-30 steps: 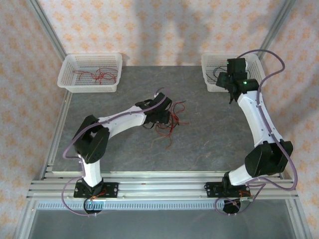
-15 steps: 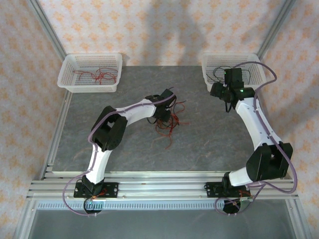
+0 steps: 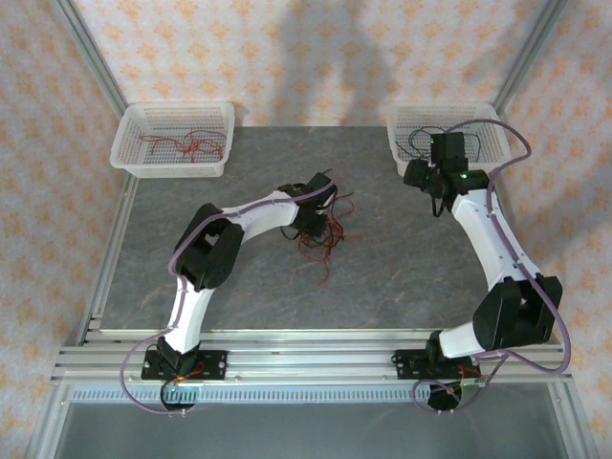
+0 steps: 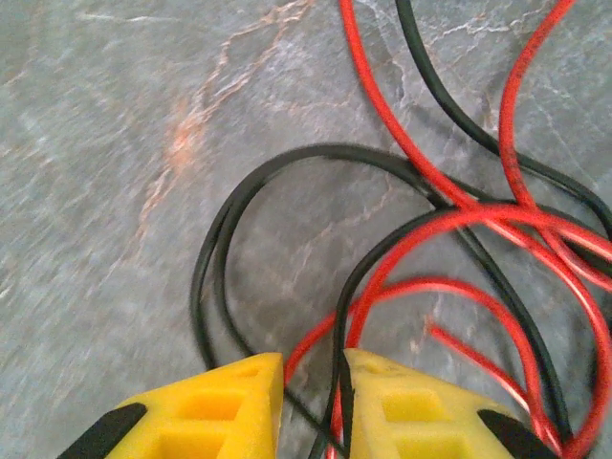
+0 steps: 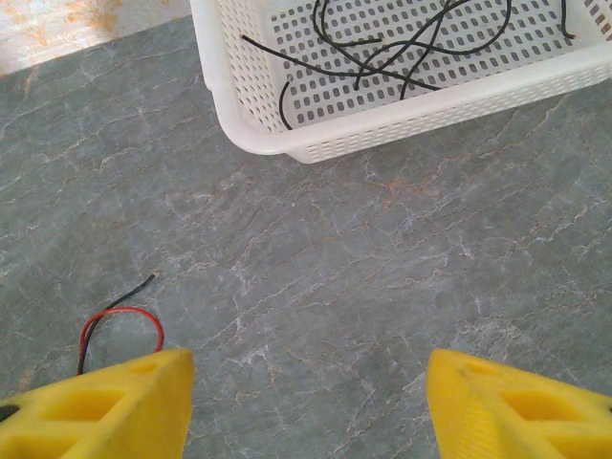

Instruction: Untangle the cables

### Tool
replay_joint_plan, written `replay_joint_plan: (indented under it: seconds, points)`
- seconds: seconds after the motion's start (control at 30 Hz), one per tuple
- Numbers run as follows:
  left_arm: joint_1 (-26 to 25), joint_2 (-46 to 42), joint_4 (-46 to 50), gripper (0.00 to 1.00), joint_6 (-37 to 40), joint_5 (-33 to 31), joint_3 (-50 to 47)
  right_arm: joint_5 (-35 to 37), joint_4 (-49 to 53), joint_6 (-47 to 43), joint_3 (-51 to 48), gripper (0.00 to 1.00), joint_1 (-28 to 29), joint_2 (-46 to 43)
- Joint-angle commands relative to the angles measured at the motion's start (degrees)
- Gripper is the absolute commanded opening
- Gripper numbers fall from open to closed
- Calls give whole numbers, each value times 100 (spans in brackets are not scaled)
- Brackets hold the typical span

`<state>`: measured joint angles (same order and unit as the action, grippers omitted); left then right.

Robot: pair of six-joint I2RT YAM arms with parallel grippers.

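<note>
With the left tool [image 4: 314,371] narrow around red and black strands of the cables [image 3: 323,237] tangled on the counter [image 3: 411,268], and the right tool [image 5: 306,368] wide and empty, one pinch could drag the knot tighter.

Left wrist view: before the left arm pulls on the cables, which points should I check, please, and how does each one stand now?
1. Cables inside the left gripper gap: ok, a black cable and a red cable run in between the fingers.
2. One cable alone selected: not ok, both colours are in the gap.
3. Jaws clamped: not ok, a gap shows beside the cables.
4. Loops free of each other: not ok, red and black cross several times.
5. Right gripper free to help: ok, open and empty above the table.
</note>
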<state>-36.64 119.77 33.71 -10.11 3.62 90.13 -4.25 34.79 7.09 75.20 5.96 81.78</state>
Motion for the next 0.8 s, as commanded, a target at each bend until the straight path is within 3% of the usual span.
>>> replay_joint_plan:
  seconds: [0.0, 0.17, 0.4, 0.77]
  points:
    - [-18, -935, 123, 26, -526, -218, -317, -27, -94, 69, -63, 64, 2, -135]
    - [-18, -1541, 106, 27, -1093, -243, -1147, -119, -156, 42, -123, 64, 2, -120]
    - [-53, -1605, -528, 26, -1606, 105, -2107, -172, -150, 17, -120, 64, 2, -143]
    - [-176, -1336, -733, 26, -1811, 161, -2028, -216, -211, -14, -277, 64, -2, -266]
